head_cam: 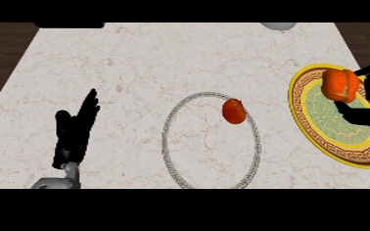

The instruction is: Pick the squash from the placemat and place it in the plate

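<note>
Two orange things in view, and only one of them is the squash (341,85) in the right robot hand (354,108).

The right robot hand curls its dark fingers around the squash, at the right edge above the yellow-rimmed placemat (309,127); the squash looks lifted, but I cannot tell this surely. The plate (171,142), a pale round one with a grey rim, lies well apart to the left and already carries a small red-orange fruit (234,111) near its upper right rim. I judge the risk is there: on the way in, the squash may knock this fruit (or land on it) and roll off. The left robot hand (72,132) rests with fingers straight at the lower left. The tabletop (130,58) is light marble with dark wood at both sides.
</note>
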You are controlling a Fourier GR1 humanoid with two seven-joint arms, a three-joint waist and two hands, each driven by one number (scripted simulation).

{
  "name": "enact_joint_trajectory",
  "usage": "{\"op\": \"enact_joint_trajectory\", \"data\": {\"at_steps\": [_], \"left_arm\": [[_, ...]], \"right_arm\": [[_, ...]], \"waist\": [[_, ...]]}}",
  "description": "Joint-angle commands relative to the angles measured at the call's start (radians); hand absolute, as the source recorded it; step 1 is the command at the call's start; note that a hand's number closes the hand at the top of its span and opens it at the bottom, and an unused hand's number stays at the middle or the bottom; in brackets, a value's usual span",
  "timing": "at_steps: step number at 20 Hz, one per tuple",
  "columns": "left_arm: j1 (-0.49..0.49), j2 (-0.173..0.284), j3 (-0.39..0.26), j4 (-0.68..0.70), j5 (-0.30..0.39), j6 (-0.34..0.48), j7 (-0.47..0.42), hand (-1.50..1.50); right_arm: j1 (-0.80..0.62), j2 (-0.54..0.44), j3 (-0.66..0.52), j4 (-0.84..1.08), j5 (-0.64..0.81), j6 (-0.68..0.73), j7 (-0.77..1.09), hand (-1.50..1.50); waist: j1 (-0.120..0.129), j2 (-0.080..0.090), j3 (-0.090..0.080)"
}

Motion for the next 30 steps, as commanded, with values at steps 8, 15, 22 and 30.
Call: {"op": "enact_joint_trajectory", "data": {"at_steps": [8,15,22,30], "left_arm": [[0.009,-0.078,-0.038,-0.009,-0.060,0.048,-0.006,0.00],[-0.026,0.027,0.051,0.018,0.015,-0.063,0.018,0.00],[-0.035,-0.038,0.009,0.020,-0.056,0.003,0.013,0.00],[0.010,-0.031,0.038,0.033,-0.020,-0.015,-0.032,0.00]], "right_arm": [[-0.157,-0.114,-0.025,0.519,0.046,-0.057,-0.141,1.50],[-0.228,-0.215,0.003,0.759,0.031,0.156,-0.200,1.50],[-0.278,-0.219,0.022,0.963,0.032,0.105,-0.427,-1.50],[-0.329,-0.221,-0.267,0.967,-0.345,0.312,-0.623,-1.50]], "waist": [[0.012,0.004,0.001],[0.015,0.003,0.001],[0.007,0.003,0.001],[-0.011,-0.004,0.002]]}}
